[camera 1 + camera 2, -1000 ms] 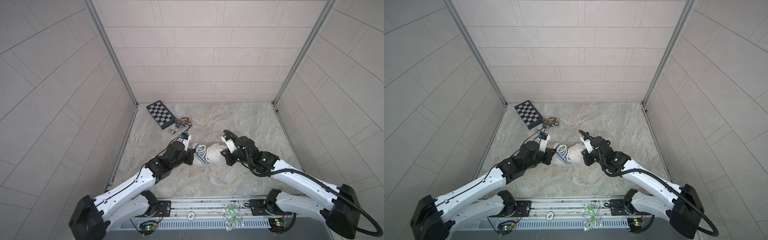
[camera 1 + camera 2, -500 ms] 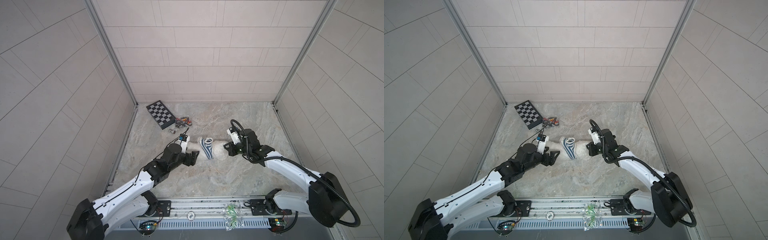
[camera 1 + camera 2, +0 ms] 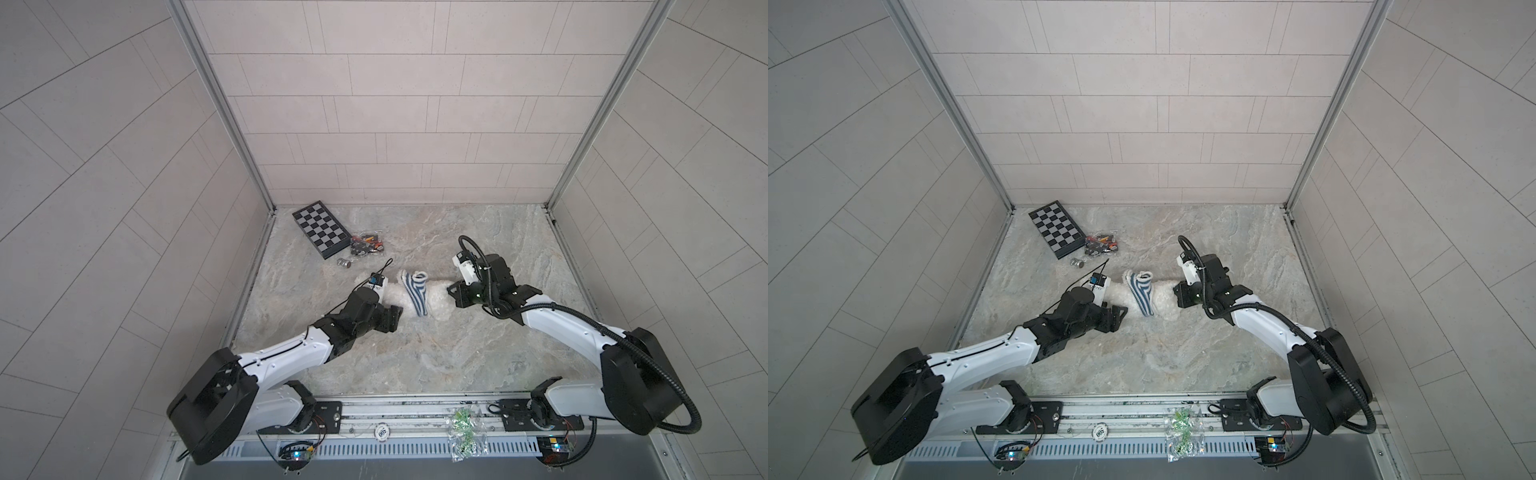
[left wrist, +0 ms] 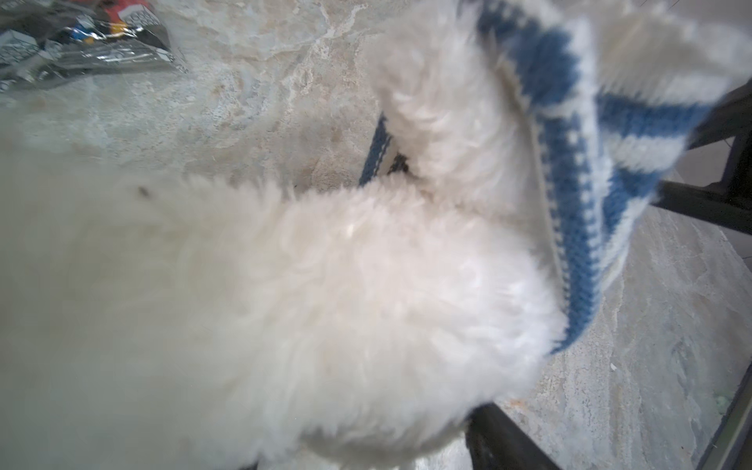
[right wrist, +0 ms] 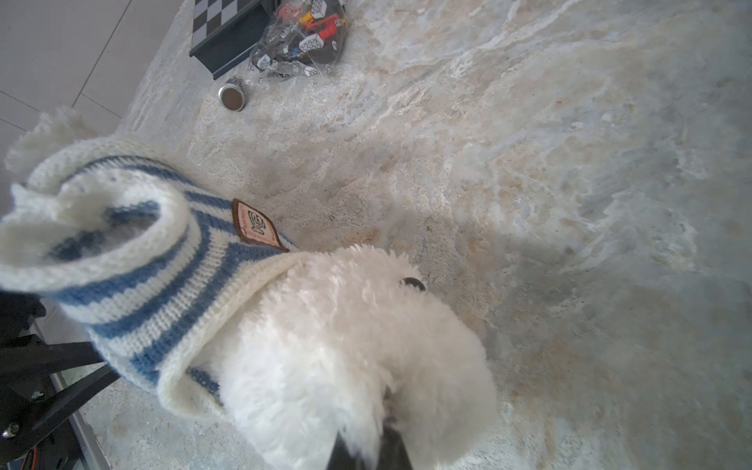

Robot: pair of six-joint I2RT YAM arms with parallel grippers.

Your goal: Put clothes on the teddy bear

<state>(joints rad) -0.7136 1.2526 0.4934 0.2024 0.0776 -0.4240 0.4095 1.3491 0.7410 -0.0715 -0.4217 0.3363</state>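
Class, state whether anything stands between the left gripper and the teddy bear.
Nothing visible does. The open left gripper sits right beside the teddy bear, at its bare lower end; the striped shirt is bunched further along.

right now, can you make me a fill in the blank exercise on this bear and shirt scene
1. The striped knit shirt bunched around the teddy bear is white and ____.
2. The right end effector is shut on the bear's ____ fur.
3. The badge on the shirt has a ____ border.
4. In both top views the chessboard lies in the table's back ____ corner.
Missing words: blue; white; brown; left.
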